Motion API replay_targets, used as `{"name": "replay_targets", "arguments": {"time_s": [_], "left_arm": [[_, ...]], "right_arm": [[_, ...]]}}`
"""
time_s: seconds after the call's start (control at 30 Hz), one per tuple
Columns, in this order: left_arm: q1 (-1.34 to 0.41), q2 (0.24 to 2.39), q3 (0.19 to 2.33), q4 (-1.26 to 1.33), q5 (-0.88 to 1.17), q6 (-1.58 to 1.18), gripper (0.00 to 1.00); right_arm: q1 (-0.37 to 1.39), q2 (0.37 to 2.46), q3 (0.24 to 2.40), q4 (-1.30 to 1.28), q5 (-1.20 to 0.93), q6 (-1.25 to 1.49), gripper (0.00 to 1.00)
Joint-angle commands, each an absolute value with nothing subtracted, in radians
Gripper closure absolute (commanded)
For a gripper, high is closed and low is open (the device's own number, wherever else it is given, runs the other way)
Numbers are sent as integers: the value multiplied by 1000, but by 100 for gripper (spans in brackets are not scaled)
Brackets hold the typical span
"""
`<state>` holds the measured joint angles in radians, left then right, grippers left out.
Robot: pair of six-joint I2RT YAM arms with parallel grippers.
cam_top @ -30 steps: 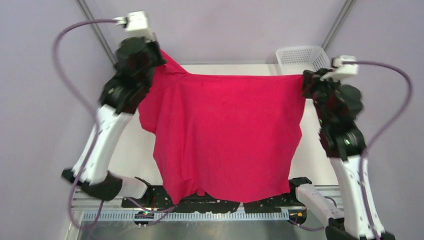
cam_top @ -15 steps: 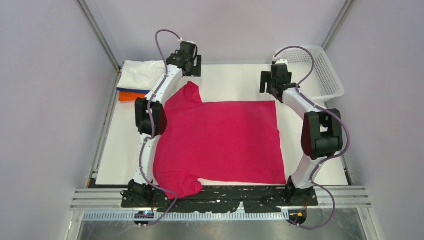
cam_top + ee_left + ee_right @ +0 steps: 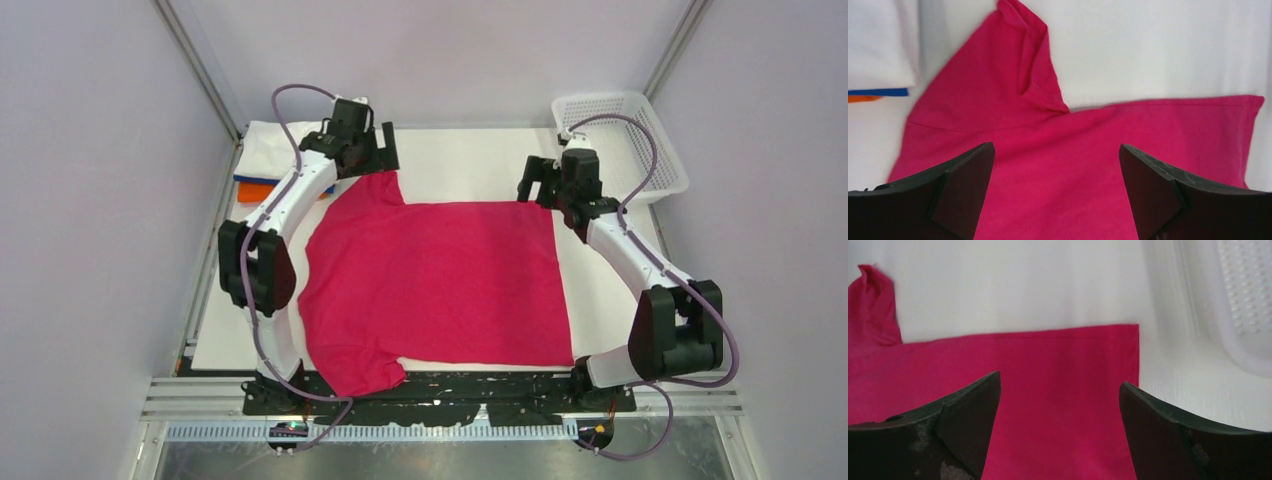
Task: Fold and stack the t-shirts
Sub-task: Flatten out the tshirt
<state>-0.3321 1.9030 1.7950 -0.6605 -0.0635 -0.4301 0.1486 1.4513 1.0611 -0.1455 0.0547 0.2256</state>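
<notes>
- A bright magenta-red cotton t-shirt (image 3: 440,285) lies spread flat in the middle of the overhead frame on the white table (image 3: 460,165).
- Its two short sleeves point to the upper left and lower left. Its straight hem runs down the right side, so its long axis crosses the frame from left to right.
- The upper sleeve (image 3: 1030,60) is creased and partly bunched rather than smoothed out.
- The left gripper (image 3: 1055,146) hangs at the upper left of the shirt, above that sleeve, with its jaws wide apart and gripping nothing.
- The right gripper (image 3: 1060,379) hangs at the upper right, above the far hem corner (image 3: 1133,330), also spread and empty.
- The shirt's far long edge lies just below both grippers in the frame, and each arm is about equally near its own end. A fold toward the bottom of the frame would probably start from this edge.
- In the upper left corner sits a folded white t-shirt (image 3: 280,148), stacked on a blue one (image 3: 250,180) and an orange one (image 3: 255,192).
- A white plastic mesh basket (image 3: 625,135) stands in the upper right corner.
</notes>
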Motion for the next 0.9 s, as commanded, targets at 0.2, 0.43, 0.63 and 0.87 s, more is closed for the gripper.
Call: {"name": "replay_targets", "arguments": {"time_s": [0.2, 0.43, 0.63, 0.87], "left_arm": [[-315, 2102, 1785, -459, 169, -806, 0], [-301, 2160, 1769, -407, 27, -990, 0], [-301, 2148, 1734, -432, -99, -1014, 0], [-307, 2208, 1784, -442, -45, -1041, 0]], "right_arm": [[147, 1382, 888, -114, -112, 310, 5], [146, 1408, 895, -110, -134, 310, 4], [145, 1429, 901, -110, -126, 306, 5], [145, 1423, 905, -116, -101, 298, 5]]}}
